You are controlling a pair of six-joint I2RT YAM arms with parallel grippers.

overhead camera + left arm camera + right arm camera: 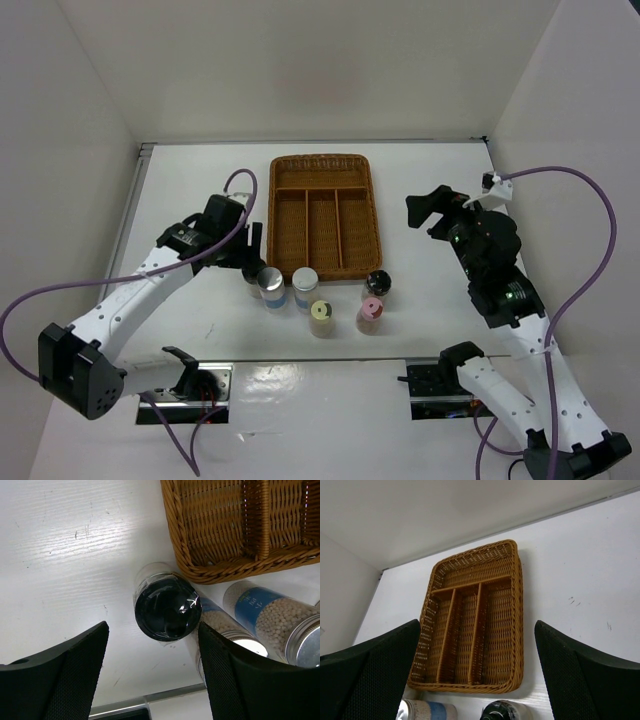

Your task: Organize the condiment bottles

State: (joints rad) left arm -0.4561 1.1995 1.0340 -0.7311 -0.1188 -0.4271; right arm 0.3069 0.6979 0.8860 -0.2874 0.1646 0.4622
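Observation:
Six condiment bottles stand in a cluster in front of the wicker tray. Two have silver caps, one is yellow-green, one pink and one black. The second black-capped bottle stands upright at the left end, mostly hidden under my left gripper in the top view. My left gripper is open, just above that bottle, with one finger on each side and not touching it. My right gripper is open and empty, raised to the right of the tray.
The tray has three long compartments and one cross compartment, all empty. White walls enclose the table on the left, back and right. Two silver-capped bottles stand close beside the left gripper's right finger.

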